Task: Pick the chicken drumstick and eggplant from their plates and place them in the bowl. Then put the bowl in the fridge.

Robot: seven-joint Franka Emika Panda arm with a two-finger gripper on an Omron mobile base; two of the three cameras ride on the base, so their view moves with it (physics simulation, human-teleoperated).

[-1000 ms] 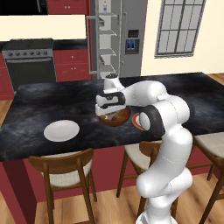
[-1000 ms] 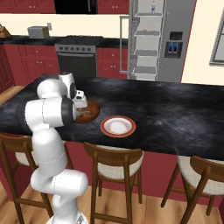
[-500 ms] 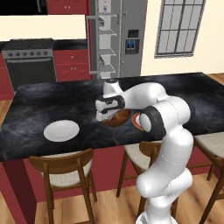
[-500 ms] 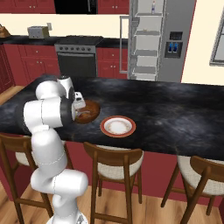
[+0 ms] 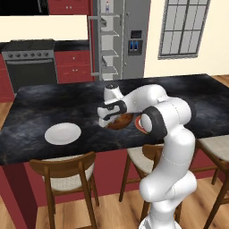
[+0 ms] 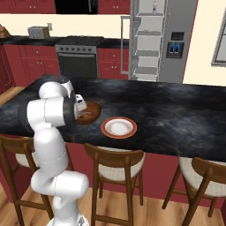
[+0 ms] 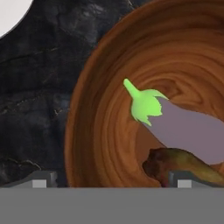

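The brown bowl (image 7: 100, 131) stands on the black island counter, with the purple eggplant (image 7: 192, 129) and the reddish-brown chicken drumstick (image 7: 183, 162) lying inside it. My gripper (image 7: 111, 180) is open and low over the bowl's rim, one fingertip outside the wall and the other inside above the drumstick. From the base, the gripper (image 5: 106, 120) sits at the left edge of the bowl (image 5: 121, 121), also seen as gripper (image 6: 82, 114) and bowl (image 6: 92, 113). The white plate (image 5: 62, 133) and the orange-rimmed plate (image 6: 119, 127) lie bare. The fridge (image 5: 134, 40) stands behind with a door open.
White shelves show inside the fridge (image 6: 148, 42). A black-fronted oven range (image 5: 30, 65) stands to its left among red cabinets. Wooden stools (image 5: 67, 176) line the island's near edge. The counter (image 6: 176, 110) stretches to the right of the plates.
The hand has come down from above the bowl to its rim, with the jaws still wide. The bowl, the food and both plates have stayed put.
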